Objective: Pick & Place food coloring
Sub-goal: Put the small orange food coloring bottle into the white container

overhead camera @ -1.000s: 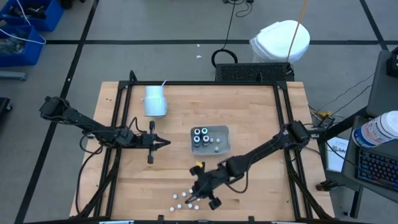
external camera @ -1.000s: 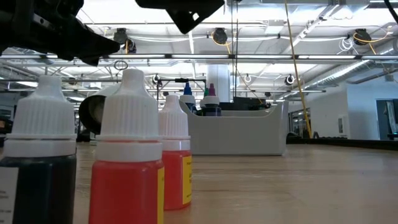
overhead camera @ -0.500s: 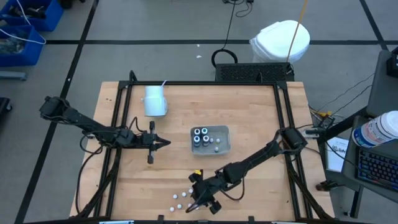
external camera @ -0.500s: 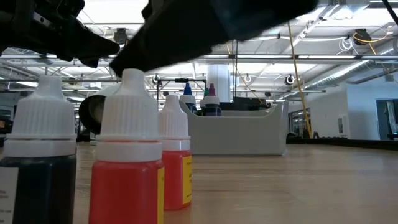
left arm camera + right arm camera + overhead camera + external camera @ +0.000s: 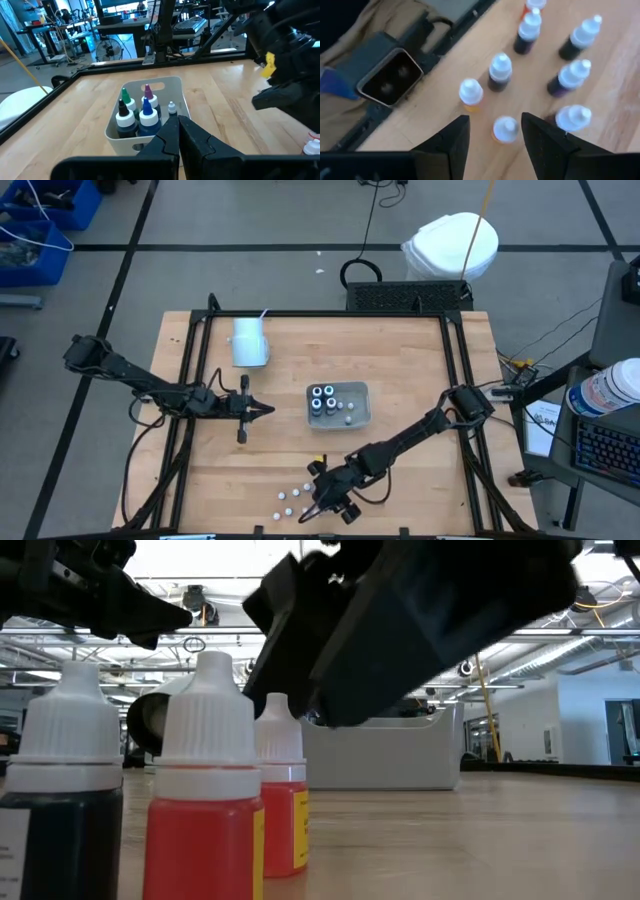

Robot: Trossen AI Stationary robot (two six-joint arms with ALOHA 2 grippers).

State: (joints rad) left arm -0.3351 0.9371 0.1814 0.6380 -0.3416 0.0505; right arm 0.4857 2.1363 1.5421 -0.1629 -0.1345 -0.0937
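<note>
Several small white-capped food coloring bottles (image 5: 293,498) stand upright on the wood near the table's front edge. My right gripper (image 5: 495,142) hovers open just above them, pointing down, with an orange-bodied bottle (image 5: 505,129) standing between its fingers, untouched. In the low view this gripper (image 5: 400,630) hangs over the red bottle (image 5: 205,800). The grey tray (image 5: 357,416) at mid-table holds bigger dark bottles (image 5: 135,112) and a few small ones (image 5: 172,107). My left gripper (image 5: 262,410) waits shut, left of the tray.
A white cup (image 5: 248,342) lies at the table's far left. Black frame rails (image 5: 190,380) run along the table's sides. A dark camera block (image 5: 390,75) sits at the front edge beside the loose bottles. Bare wood lies right of the tray.
My right gripper has gone toward the table's near edge and down, over the loose bottles; in the low view it has dropped into sight close above their caps. The bottles have stayed where they were.
</note>
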